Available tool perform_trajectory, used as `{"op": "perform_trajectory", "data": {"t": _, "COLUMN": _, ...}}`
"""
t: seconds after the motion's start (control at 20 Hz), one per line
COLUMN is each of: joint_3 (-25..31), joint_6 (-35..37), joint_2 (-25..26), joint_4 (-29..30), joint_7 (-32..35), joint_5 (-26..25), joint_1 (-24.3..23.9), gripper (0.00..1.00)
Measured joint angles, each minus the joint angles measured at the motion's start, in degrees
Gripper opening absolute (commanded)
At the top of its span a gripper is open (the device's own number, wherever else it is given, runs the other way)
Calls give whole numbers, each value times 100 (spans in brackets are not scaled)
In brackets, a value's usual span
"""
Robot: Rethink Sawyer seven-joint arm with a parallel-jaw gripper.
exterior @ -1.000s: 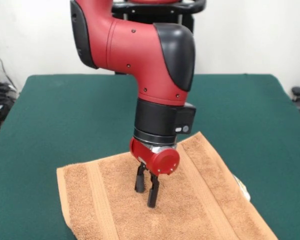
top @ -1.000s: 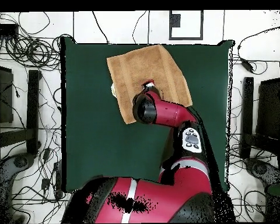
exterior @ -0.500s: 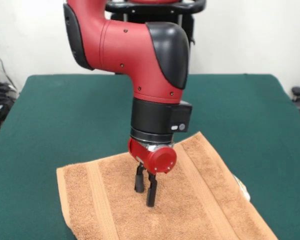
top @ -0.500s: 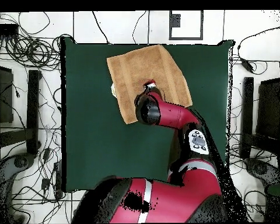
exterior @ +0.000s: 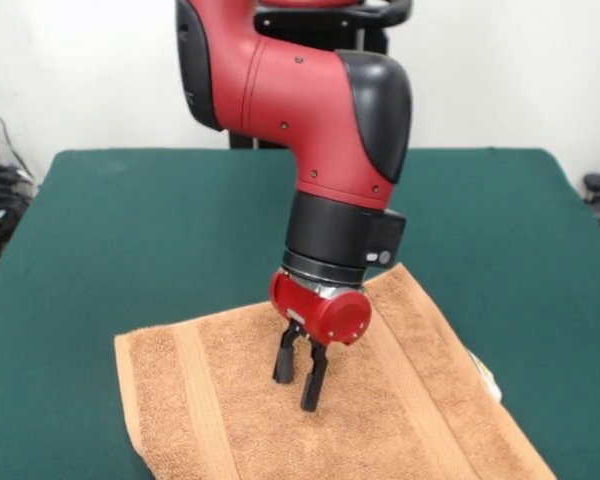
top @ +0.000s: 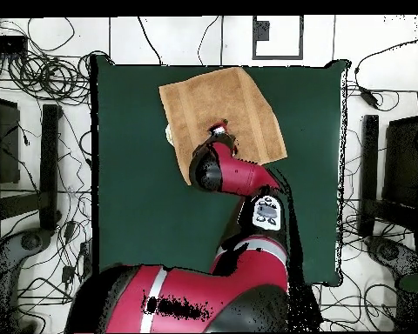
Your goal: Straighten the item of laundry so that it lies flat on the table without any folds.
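Towel (exterior: pixel 380 400) is spread out on the green table (exterior: pixel 130 230), at the edge nearest the front camera; overhead it sits at the top of the table (top: pixel 143 174), a bit left of centre and skewed to the table edges. It looks mostly flat, woven bands run near both short ends, and a small white tag (exterior: pixel 483 378) pokes out at the right edge in the front view. The red arm (exterior: pixel 320 110) comes down over the middle of the towel. Gripper (exterior: pixel 300 385) points down with its black fingers (exterior: pixel 313 377) slightly apart and nothing between them. The tips are at the cloth; can't tell if they touch it.
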Motion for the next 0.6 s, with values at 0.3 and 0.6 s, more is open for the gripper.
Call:
{"op": "perform_trajectory", "data": {"t": 0.3, "joint_3": 79, "joint_6": 243, "joint_2": -43, "joint_4": -48, "joint_7": 1, "joint_5": -2, "joint_1": -86, "gripper": 100}}
{"op": "perform_trajectory", "data": {"t": 0.6, "joint_3": 203, "joint_6": 1227, "joint_2": -180, "joint_4": -118, "joint_7": 1, "joint_5": -4, "joint_1": -318, "gripper": 100}}
